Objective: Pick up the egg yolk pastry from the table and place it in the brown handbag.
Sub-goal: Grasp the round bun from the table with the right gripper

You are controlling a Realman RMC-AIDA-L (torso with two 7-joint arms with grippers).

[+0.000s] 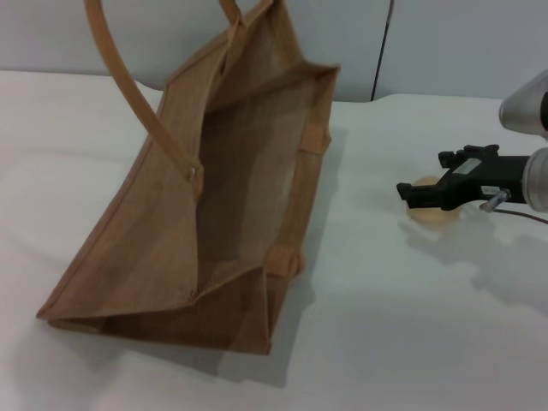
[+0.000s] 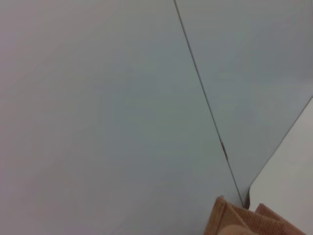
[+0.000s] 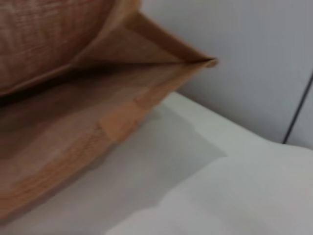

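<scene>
The brown handbag (image 1: 171,223) stands on the white table (image 1: 411,325) at centre left, its mouth open toward the right, and one handle (image 1: 128,81) arches up out of the picture. The egg yolk pastry (image 1: 432,216), a small pale tan ball, lies on the table to the bag's right. My right gripper (image 1: 425,190) is down at the pastry, its black frame covering the ball's top. The right wrist view shows the handbag's (image 3: 58,122) woven side and the table (image 3: 220,196), not the pastry. In the left wrist view, only a corner of the handbag (image 2: 239,223) appears.
A grey wall panel (image 1: 445,43) with a dark vertical seam (image 1: 381,51) stands behind the table. White tabletop stretches between the bag and the pastry and along the front edge.
</scene>
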